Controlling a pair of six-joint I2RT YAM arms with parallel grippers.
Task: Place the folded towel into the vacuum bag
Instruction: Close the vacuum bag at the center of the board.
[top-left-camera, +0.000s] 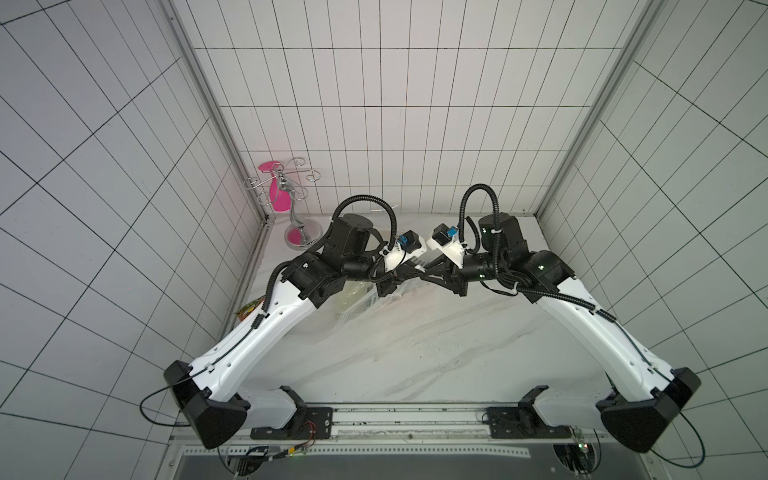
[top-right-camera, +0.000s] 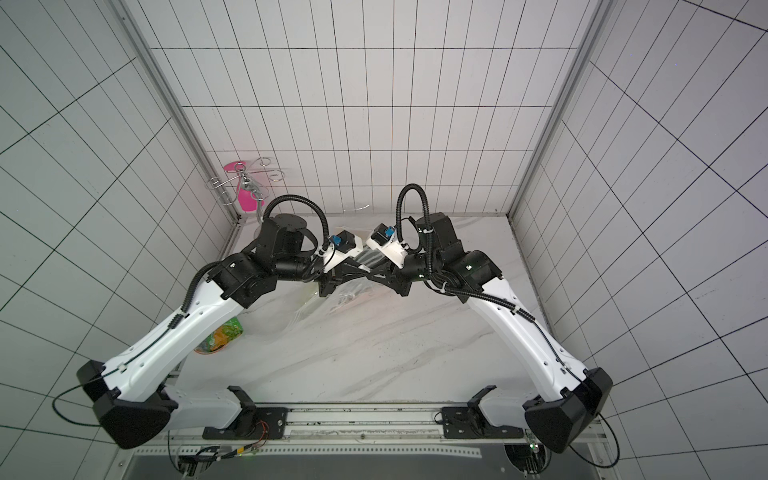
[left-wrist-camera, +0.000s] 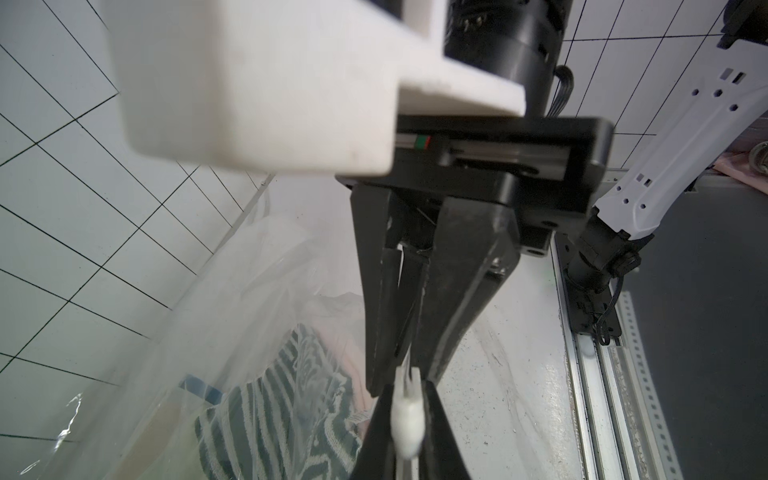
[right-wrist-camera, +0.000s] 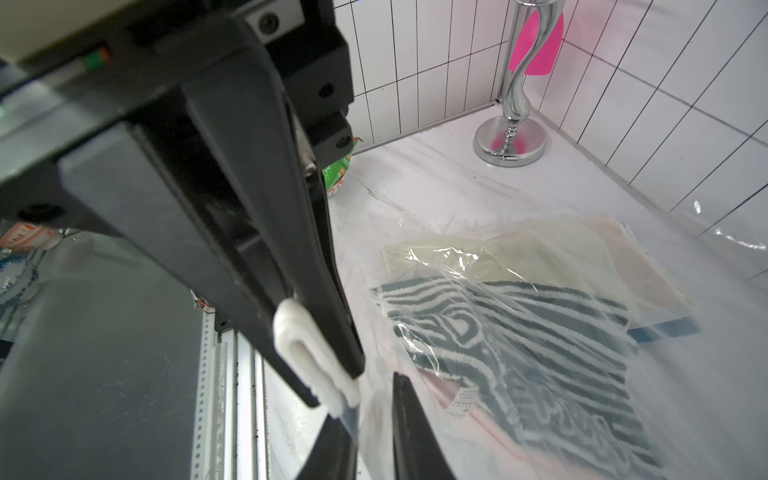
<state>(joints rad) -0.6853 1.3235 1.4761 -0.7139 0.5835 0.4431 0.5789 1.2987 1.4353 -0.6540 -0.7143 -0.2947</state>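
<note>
Right wrist: right gripper (right-wrist-camera: 336, 386) closing on vacuum bag (right-wrist-camera: 440, 226) edge.

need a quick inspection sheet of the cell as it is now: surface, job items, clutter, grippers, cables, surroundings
surface: white marbled tabletop, partly covered by the bag
job's things: vacuum bag toward the back; striped towel inside it, over a cream towel and a pink towel
clutter: snack packet at the table's left edge; chrome stand in the back left corner
grippers: left gripper shut on the slider clip; right gripper closing on the bag's edge beside it
cables: black conduit loops above each wrist
surroundings: tiled walls on three sides; metal rail in front
</note>
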